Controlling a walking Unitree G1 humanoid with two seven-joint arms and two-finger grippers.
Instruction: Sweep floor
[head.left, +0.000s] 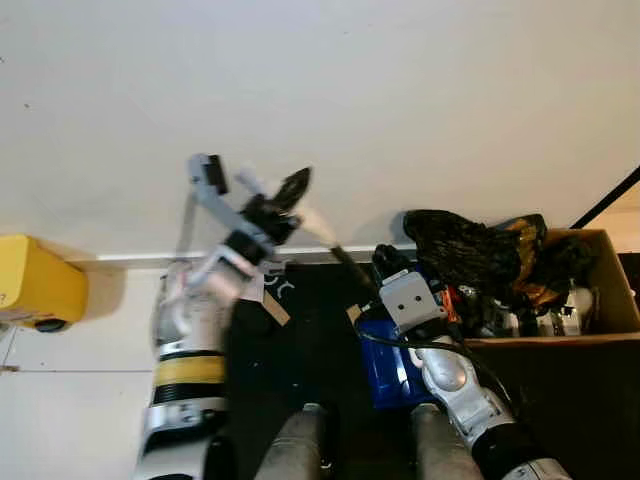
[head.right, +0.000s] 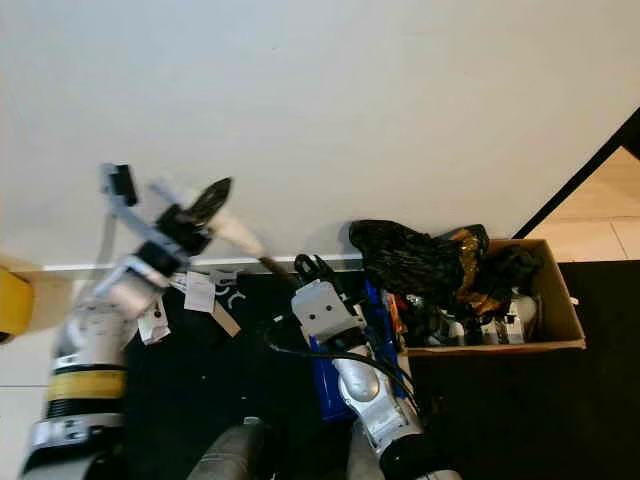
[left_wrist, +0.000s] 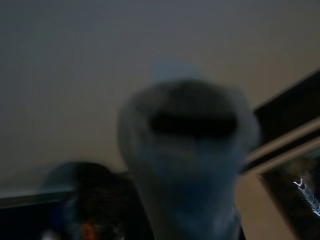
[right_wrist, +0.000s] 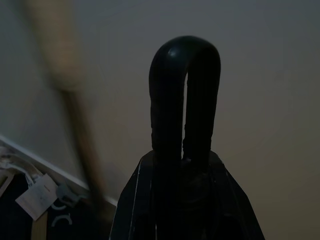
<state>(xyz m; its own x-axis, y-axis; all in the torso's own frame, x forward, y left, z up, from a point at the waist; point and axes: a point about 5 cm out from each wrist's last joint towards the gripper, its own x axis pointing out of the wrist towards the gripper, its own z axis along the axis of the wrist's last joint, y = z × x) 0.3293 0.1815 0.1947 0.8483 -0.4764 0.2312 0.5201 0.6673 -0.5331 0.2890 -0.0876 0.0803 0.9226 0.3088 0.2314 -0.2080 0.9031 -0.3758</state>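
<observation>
- Left pincer (head.left: 285, 195) mid-left of frame, clamped on broom handle (head.left: 318, 228); right pincer (right_wrist: 185, 95) together, idle
- Robot should add the right pincer lower on the handle; steer clear of cardboard box (head.left: 600, 290)

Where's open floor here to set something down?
Free: pale floor between the yellow object and the dark mat, and dark floor in front of the cardboard box. Crowded: mid-mat, with paper tags, blue item, right pincer, and the stick at the left pincer.

Pale wall (head.left: 400, 100) — dark mat (head.left: 330, 340)
</observation>
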